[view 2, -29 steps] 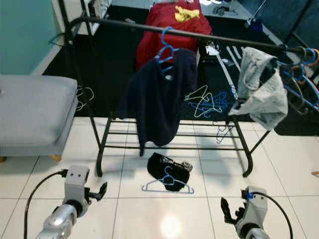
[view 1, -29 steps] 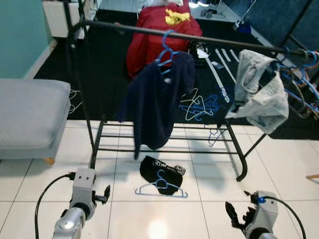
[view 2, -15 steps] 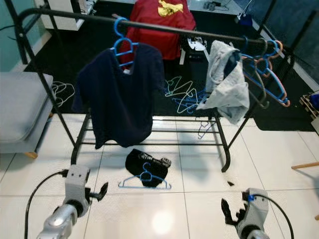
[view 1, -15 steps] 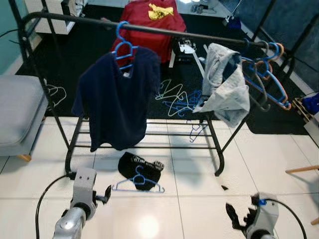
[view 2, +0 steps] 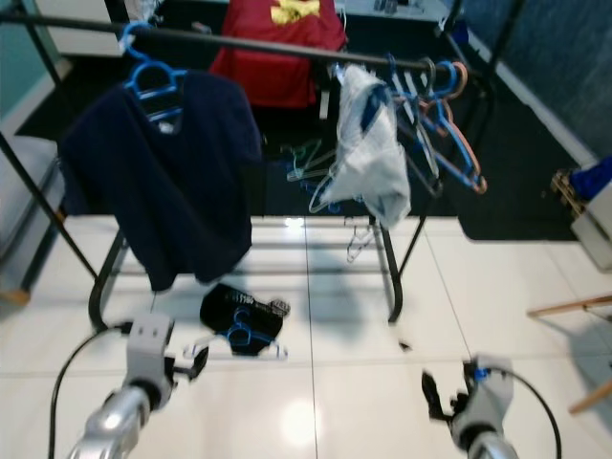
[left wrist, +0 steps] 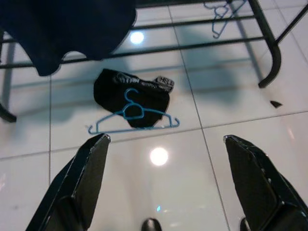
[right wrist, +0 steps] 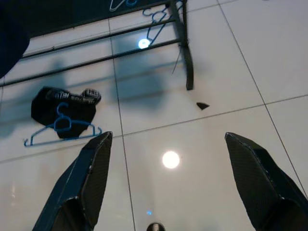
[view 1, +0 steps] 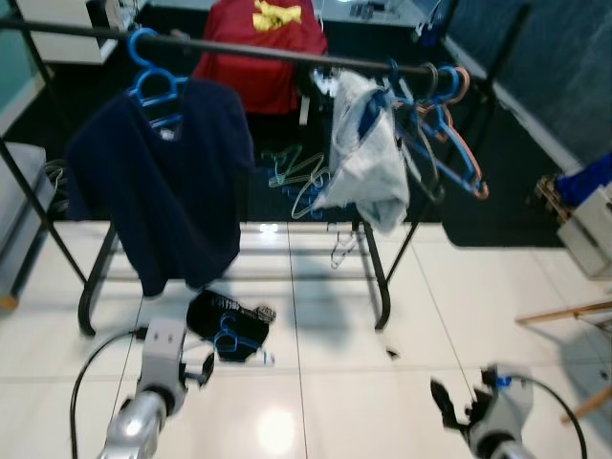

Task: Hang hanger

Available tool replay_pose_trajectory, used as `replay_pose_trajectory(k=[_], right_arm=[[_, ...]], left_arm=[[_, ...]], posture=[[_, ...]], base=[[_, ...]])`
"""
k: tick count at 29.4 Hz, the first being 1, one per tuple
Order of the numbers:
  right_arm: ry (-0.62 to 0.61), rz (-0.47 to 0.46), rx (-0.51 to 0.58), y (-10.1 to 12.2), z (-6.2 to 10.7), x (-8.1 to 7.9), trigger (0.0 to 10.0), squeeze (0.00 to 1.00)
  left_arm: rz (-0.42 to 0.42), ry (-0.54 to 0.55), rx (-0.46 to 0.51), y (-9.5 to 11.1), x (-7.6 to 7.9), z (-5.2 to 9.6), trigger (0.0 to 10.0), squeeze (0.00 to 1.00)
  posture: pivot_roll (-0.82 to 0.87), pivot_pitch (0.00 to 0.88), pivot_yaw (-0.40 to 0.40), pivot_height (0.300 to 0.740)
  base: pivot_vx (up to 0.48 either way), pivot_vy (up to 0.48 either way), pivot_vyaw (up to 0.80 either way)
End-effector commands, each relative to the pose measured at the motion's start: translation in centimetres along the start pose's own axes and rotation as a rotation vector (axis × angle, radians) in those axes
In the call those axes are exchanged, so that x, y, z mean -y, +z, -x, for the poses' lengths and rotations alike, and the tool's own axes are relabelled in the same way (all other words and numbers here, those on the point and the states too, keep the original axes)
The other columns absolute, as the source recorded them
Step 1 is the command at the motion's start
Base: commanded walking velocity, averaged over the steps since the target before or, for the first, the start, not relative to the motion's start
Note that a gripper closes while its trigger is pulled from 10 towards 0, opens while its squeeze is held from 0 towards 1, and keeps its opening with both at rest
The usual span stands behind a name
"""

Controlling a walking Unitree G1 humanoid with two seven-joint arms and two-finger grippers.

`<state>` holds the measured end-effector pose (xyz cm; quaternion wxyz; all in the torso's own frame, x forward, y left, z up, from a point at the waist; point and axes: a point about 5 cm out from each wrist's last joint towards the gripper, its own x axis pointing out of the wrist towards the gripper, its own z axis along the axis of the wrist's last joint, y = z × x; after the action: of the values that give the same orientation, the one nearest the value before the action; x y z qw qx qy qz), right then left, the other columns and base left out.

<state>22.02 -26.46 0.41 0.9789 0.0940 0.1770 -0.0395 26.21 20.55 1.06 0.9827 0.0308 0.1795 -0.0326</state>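
Observation:
A blue hanger (view 1: 229,337) lies on a black garment (left wrist: 115,94) on the white tiles, in front of the black clothes rack (view 1: 287,53). On the rail hang a navy shirt (view 1: 158,182) on a blue hanger, a grey garment (view 1: 368,158) and a bunch of empty hangers (view 1: 445,134). My left gripper (view 1: 198,368) is open, high above the floor, well short of the fallen hanger (left wrist: 132,115). My right gripper (view 1: 448,406) is open too, high over bare tiles to the right, with the fallen hanger (right wrist: 62,127) off to its side.
A grey bench (view 1: 11,206) sits at the left edge. Loose hangers (view 1: 296,177) lie on the dark carpet behind the rack, near a red-covered object (view 1: 253,48). Wooden legs (view 1: 564,314) and a white box (view 1: 588,225) stand at the right. A small dark scrap (right wrist: 202,106) lies on the tiles.
The camera has swung right: rack, shirt and bench have slid left in view, and wooden legs have appeared at the right. Both grippers stay high and open.

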Motion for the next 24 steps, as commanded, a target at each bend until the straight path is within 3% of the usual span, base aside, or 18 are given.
replay_pose_trajectory(k=[1, 5, 8, 9, 10, 11, 12, 15, 16, 18, 21, 24], right_arm=[[-0.009, -0.006, 0.033, 0.7, 0.1, 0.4, 10.0, 0.00], [0.021, 0.022, 0.072, 2.0, -0.4, 0.0, 10.0, 0.00], [0.097, 0.129, 0.154, 5.2, -1.2, -1.2, 10.0, 0.00], [0.097, 0.129, 0.154, 5.2, -1.2, -1.2, 10.0, 0.00], [0.134, 0.167, 0.203, 7.1, -1.5, -1.7, 10.0, 0.00], [0.134, 0.167, 0.203, 7.1, -1.5, -1.7, 10.0, 0.00], [0.173, 0.190, 0.242, 8.8, -1.7, -2.2, 10.0, 0.00], [0.257, 0.214, 0.277, 10.7, -1.8, -3.4, 10.0, 0.00], [0.257, 0.214, 0.277, 10.7, -1.8, -3.4, 10.0, 0.00], [0.387, 0.276, 0.286, 11.9, -1.4, -5.5, 10.0, 0.00], [0.471, 0.293, 0.312, 13.2, -1.0, -6.9, 10.0, 0.00], [0.495, 0.303, 0.336, 14.2, -0.7, -7.5, 10.0, 0.00]], left_arm=[[0.004, 0.000, -0.006, -0.2, 0.0, 0.1, 10.0, 0.00], [0.008, 0.009, 0.016, 0.3, -0.2, -0.1, 10.0, 0.00], [0.001, 0.019, 0.086, 1.9, -0.8, -0.4, 10.0, 0.00], [0.001, 0.019, 0.086, 1.9, -0.8, -0.4, 10.0, 0.00], [-0.007, 0.023, 0.124, 2.8, -1.2, -0.5, 10.0, 0.00], [-0.007, 0.023, 0.124, 2.8, -1.2, -0.5, 10.0, 0.00], [-0.010, 0.028, 0.157, 3.6, -1.6, -0.6, 10.0, 0.00], [-0.017, 0.034, 0.196, 4.7, -2.0, -0.6, 10.0, 0.00], [-0.017, 0.034, 0.196, 4.7, -2.0, -0.6, 10.0, 0.00], [-0.019, 0.032, 0.235, 5.9, -2.1, -0.8, 10.0, 0.00], [-0.021, 0.022, 0.272, 7.0, -2.0, -0.9, 10.0, 0.00], [-0.025, 0.012, 0.295, 7.7, -1.8, -0.9, 10.0, 0.00]], posture=[[0.03, 0.174, -0.088, 0.740], [0.03, 0.174, -0.088, 0.740], [0.03, 0.177, -0.090, 0.740], [0.03, 0.177, -0.090, 0.740], [0.03, 0.180, -0.089, 0.740], [0.03, 0.180, -0.089, 0.740], [0.03, 0.180, -0.089, 0.740], [0.03, 0.183, -0.086, 0.740], [0.03, 0.183, -0.086, 0.740], [0.03, 0.184, -0.088, 0.740], [0.03, 0.184, -0.088, 0.740], [0.03, 0.184, -0.088, 0.740]], base=[[0.000, 0.000, 0.00], [0.000, 0.000, 0.00], [0.080, 0.000, 0.00], [0.240, 0.000, 0.00], [0.480, 0.000, 0.00], [0.480, 0.000, 0.00], [0.480, 0.000, 0.00], [0.480, 0.000, 0.00], [0.480, 0.000, 0.00], [0.480, 0.000, 0.00], [0.480, 0.000, 0.00], [0.480, 0.000, 0.00]])
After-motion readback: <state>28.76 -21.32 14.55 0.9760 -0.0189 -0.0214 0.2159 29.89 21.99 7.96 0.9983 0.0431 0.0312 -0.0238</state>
